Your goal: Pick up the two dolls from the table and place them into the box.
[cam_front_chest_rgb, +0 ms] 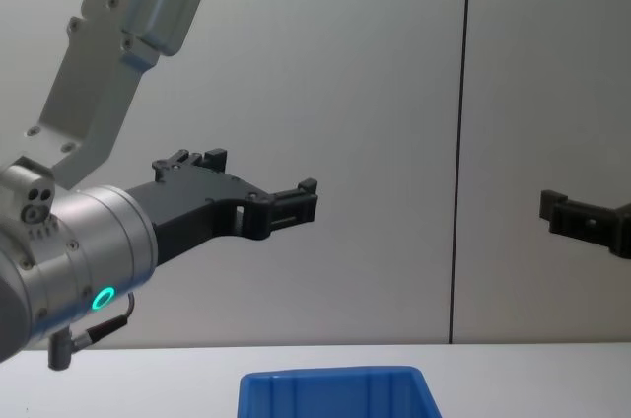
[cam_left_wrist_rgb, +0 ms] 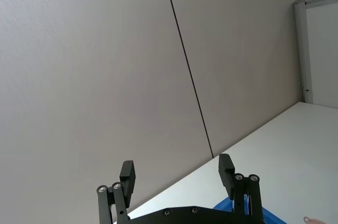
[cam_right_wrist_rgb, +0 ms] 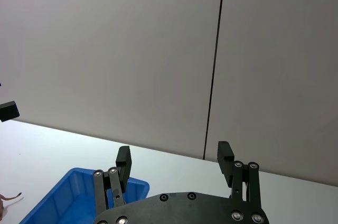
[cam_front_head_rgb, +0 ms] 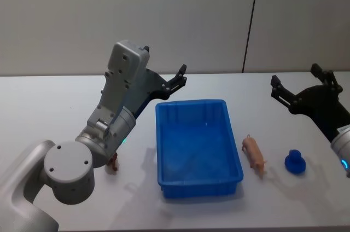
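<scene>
Behind the left arm point(cam_front_head_rgb: 109, 125) one doll point(cam_front_head_rgb: 114, 164) hides; left claw point(cam_front_head_rgb: 174, 82), right claw point(cam_front_head_rgb: 295, 76) gape.

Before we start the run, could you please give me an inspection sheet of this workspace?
Surface: white table, nothing spilled.
Job's things: blue bin, holds nothing; pig doll lies on the table right of it; brown doll left of it, partly hidden by the left arm.
Clutter: blue toy, right of the pig doll.
Grippers: left claw open, raised near the bin's far left corner; right claw open, raised at the table's right side.
Cables: short dark lead under the left arm.
Surroundings: grey wall with a dark vertical seam.
</scene>
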